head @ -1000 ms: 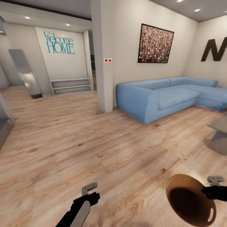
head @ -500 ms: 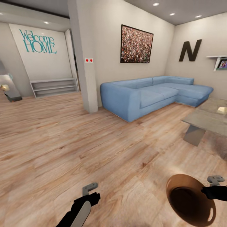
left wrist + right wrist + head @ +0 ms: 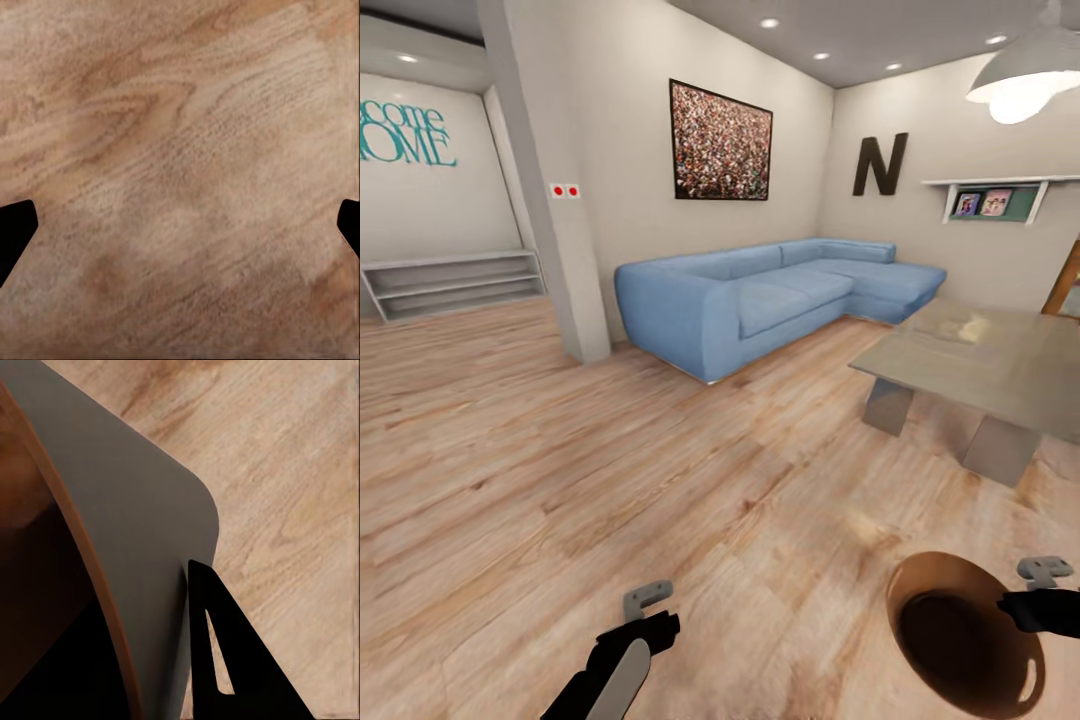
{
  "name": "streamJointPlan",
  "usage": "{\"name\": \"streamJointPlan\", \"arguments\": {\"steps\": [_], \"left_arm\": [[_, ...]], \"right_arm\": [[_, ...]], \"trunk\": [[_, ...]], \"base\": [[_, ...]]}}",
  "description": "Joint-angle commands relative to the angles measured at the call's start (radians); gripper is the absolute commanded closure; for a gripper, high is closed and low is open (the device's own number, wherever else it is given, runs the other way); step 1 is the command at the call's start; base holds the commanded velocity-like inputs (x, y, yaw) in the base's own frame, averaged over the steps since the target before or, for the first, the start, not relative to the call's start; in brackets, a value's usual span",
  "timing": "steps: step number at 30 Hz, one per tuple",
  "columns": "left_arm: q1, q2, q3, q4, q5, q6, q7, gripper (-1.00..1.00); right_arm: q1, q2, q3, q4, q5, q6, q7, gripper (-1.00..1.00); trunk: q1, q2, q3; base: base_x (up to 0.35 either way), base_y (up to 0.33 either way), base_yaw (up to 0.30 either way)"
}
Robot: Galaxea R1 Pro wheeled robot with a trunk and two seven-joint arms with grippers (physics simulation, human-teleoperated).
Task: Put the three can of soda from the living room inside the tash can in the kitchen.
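Room: a living room with a light wood floor (image 3: 610, 470), a blue corner sofa (image 3: 760, 300) against the far wall, and a grey low table with a bare tabletop (image 3: 980, 360) to the robot's right.
Walls: a dark-framed speckled picture (image 3: 721, 141) hangs above the sofa; a dark letter N (image 3: 879, 164) sits on the adjoining wall, next to a small shelf holding photos (image 3: 985, 197); teal lettering (image 3: 405, 132) shows on the far wall to the left, above a low white shelf unit (image 3: 455, 283).
Other fixtures: a square pillar (image 3: 550, 200) carries two red buttons (image 3: 565, 190); a white pendant lamp (image 3: 1025, 75) hangs at the upper right.
Tash can: the tash can (image 3: 960, 625) is at the robot's lower right, above the floor, tilted so its dark brown inside faces the head camera; its tan rim reaches the right gripper.
Right gripper: the right gripper (image 3: 1028, 608) is clamped on the can's rim; in the right wrist view the can's grey outer wall shows below its tan rim (image 3: 82, 562), with a black finger (image 3: 232, 660) beside it.
Left gripper: the left gripper (image 3: 645, 615) hangs low over the floor, holding nothing; in the left wrist view its two black fingertips (image 3: 15, 232) stand wide apart at opposite edges, with wood grain between them.
Soda cans: I cannot see them on the tabletop or floor.
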Motion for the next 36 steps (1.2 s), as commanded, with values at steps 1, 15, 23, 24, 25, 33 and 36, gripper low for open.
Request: {"name": "streamJointPlan", "arguments": {"steps": [1, 15, 23, 24, 25, 33, 36], "left_arm": [[0.0, 0.0, 0.0, 0.0, 0.0, 0.0, 0.0, -1.0], [0.0, 0.0, 0.0, 0.0, 0.0, 0.0, 0.0, -1.0], [0.001, 0.0, 0.0, 0.0, 0.0, 0.0, 0.0, -1.0], [0.001, 0.0, 0.0, 0.0, 0.0, 0.0, 0.0, -1.0], [0.0, 0.0, 0.0, 0.0, 0.0, 0.0, 0.0, -1.0], [-0.001, 0.0, 0.0, 0.006, 0.0, 0.0, 0.0, -1.0], [-0.001, 0.0, 0.0, 0.006, 0.0, 0.0, 0.0, -1.0]], "right_arm": [[-0.001, 0.0, 0.0, 0.0, -0.009, 0.002, 0.002, 1.0], [-0.001, -0.001, 0.0, 0.0, -0.009, 0.004, 0.002, 1.0], [-0.001, -0.001, 0.0, 0.0, -0.009, 0.004, 0.002, 1.0], [-0.001, -0.001, 0.0, 0.0, -0.009, 0.004, 0.002, 1.0], [-0.001, -0.001, 0.0, 0.0, -0.009, 0.004, 0.002, 1.0], [-0.001, -0.001, 0.0, 0.0, -0.009, 0.005, 0.002, 1.0], [-0.001, -0.001, 0.0, 0.0, -0.009, 0.005, 0.002, 1.0]], "trunk": [[0.0, 0.0, 0.0], [0.0, 0.0, 0.0], [0.0, 0.0, 0.0], [0.0, 0.0, 0.0], [0.0, 0.0, 0.0], [0.0, 0.0, 0.0], [0.0, 0.0, 0.0]], "base": [[-0.104, -0.303, -0.295], [-0.106, -0.308, -0.295], [-0.108, -0.309, -0.295], [-0.108, -0.309, -0.295], [-0.108, -0.309, -0.295], [-0.108, -0.309, -0.295], [-0.112, -0.309, -0.295]]}}
